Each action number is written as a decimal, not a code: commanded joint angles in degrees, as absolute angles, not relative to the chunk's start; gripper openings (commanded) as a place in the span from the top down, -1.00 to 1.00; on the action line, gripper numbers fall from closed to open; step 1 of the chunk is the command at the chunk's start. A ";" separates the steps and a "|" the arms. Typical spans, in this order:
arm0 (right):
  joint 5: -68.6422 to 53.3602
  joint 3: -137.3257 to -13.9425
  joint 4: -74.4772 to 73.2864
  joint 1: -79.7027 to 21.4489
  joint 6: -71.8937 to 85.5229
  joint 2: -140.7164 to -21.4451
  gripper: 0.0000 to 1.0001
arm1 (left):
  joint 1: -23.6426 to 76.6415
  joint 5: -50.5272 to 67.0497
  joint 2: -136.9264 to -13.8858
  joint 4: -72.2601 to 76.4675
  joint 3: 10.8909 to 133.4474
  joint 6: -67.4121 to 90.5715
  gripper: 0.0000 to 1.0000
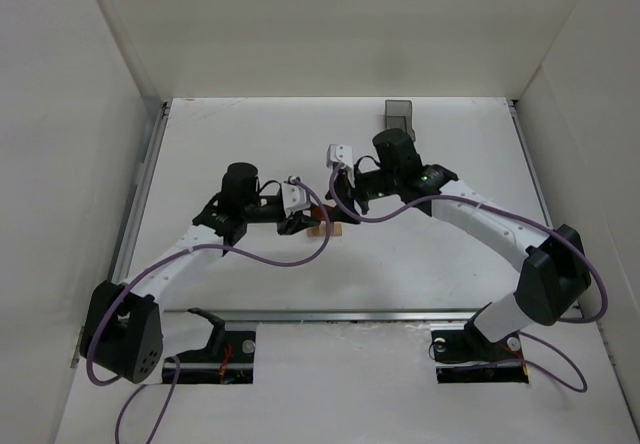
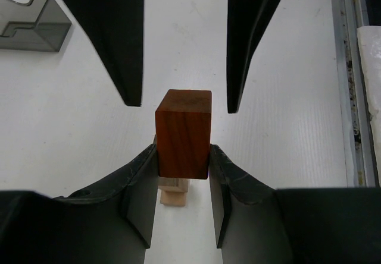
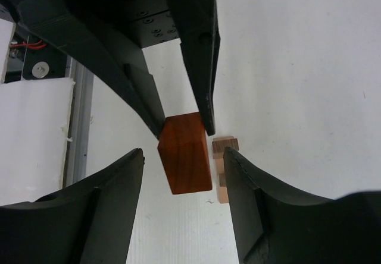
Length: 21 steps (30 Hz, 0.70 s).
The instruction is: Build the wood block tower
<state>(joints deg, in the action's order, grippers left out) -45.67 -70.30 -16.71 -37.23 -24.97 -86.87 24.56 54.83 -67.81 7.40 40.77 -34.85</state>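
Note:
My left gripper (image 2: 183, 157) is shut on a reddish-orange wood block (image 2: 183, 133) and holds it high above a small stack of pale tan blocks (image 2: 174, 191) on the white table. In the right wrist view the orange block (image 3: 186, 152) hangs beside and slightly left of the tan stack (image 3: 223, 163). My right gripper (image 3: 184, 154) is open, with its jaws wide on either side of the held block and not touching it. In the top view both grippers, left (image 1: 303, 222) and right (image 1: 340, 202), meet at the stack (image 1: 325, 230) in the table's middle.
A translucent dark grey bin (image 1: 400, 114) stands at the table's back edge; it also shows in the left wrist view (image 2: 33, 23). White walls enclose the table. A metal rail (image 1: 380, 315) runs along the near edge.

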 commanded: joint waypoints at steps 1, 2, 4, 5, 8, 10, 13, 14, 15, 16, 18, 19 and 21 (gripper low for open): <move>-47.56 -71.10 -16.87 -37.97 -26.81 -84.73 -0.23 | 23.64 57.74 -67.59 9.75 43.86 -34.45 1.00; -47.55 -71.10 -16.87 -37.97 -26.81 -84.73 -0.23 | 23.64 57.74 -67.59 9.76 44.47 -34.45 1.00; -47.55 -71.10 -16.87 -37.97 -26.81 -84.73 -0.23 | 23.64 57.74 -68.11 9.76 44.99 -34.45 1.00; -46.94 -71.10 -16.87 -38.58 -26.81 -84.73 -0.23 | 23.64 57.74 -68.12 9.76 45.00 -34.45 1.00; -46.32 -71.10 -16.87 -38.58 -26.28 -85.25 -0.19 | 23.64 57.74 -68.12 9.76 45.00 -34.45 1.00; -46.32 -72.68 -16.87 -39.11 -26.28 -85.25 -0.19 | 23.64 57.74 -68.12 9.76 45.00 -34.45 1.00; -45.80 -73.30 -16.87 -39.72 -25.66 -85.25 -0.10 | 23.64 57.74 -68.12 9.76 45.00 -34.45 1.00; -45.79 -73.82 -16.87 -39.73 -25.66 -85.78 -0.10 | 23.64 57.74 -68.12 9.76 45.00 -34.98 1.00; -45.79 -73.83 -16.87 -39.73 -25.14 -85.78 -0.04 | 23.64 57.74 -68.12 9.76 45.00 -34.98 1.00; -45.79 -73.83 -16.87 -39.73 -25.14 -85.78 -0.01 | 23.64 57.74 -68.12 9.76 45.00 -34.98 1.00; -45.79 -74.36 -16.87 -39.73 -24.43 -86.40 0.08 | 23.64 57.74 -68.12 9.76 45.00 -34.98 1.00; -45.27 -74.36 -17.40 -40.25 -24.43 -86.92 0.12 | 23.64 57.74 -68.12 9.76 45.00 -35.50 1.00; -45.26 -74.97 -17.40 -40.25 -24.43 -86.92 0.18 | 23.64 57.74 -68.12 9.76 45.00 -35.51 1.00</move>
<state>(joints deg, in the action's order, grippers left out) -43.07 -71.64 -17.87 -38.74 -25.08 -86.85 23.90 56.42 -68.42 7.70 42.78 -34.65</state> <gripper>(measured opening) 0.429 0.315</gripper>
